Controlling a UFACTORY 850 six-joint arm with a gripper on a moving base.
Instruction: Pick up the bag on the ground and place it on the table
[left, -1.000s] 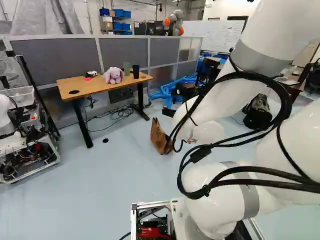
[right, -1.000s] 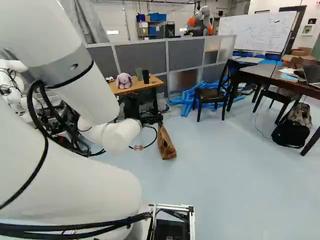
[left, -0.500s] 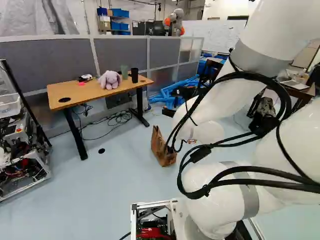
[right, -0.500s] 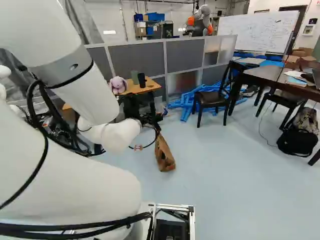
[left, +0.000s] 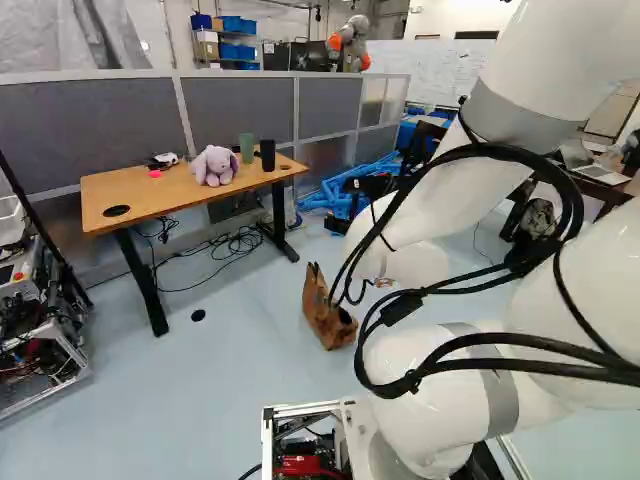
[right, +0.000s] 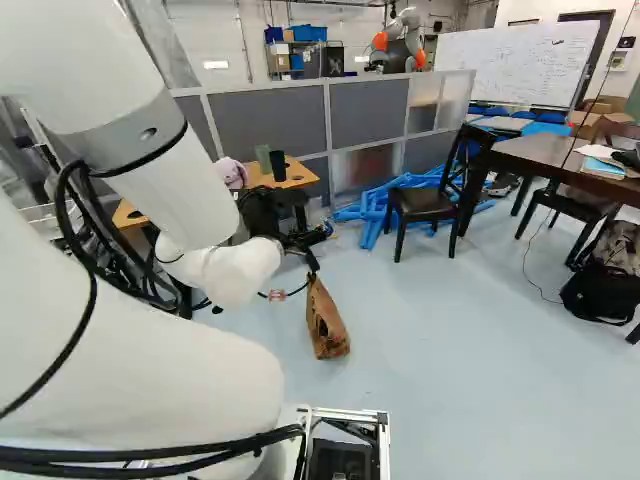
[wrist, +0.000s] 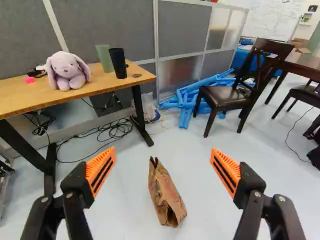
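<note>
My end effector (right: 300, 240) spread wide; paper bag (wrist: 166, 197) ahead on floor (wrist: 125, 200), touching neither finger; plush bunny (wrist: 67, 75) on counter (wrist: 27, 102).

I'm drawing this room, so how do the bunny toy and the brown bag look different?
The bunny is pale purple; the bag is brown. The bunny looks soft and fluffy; the bag looks like creased paper. The bunny sits up on the table; the bag rests on the floor. The jaws hold neither.
</note>
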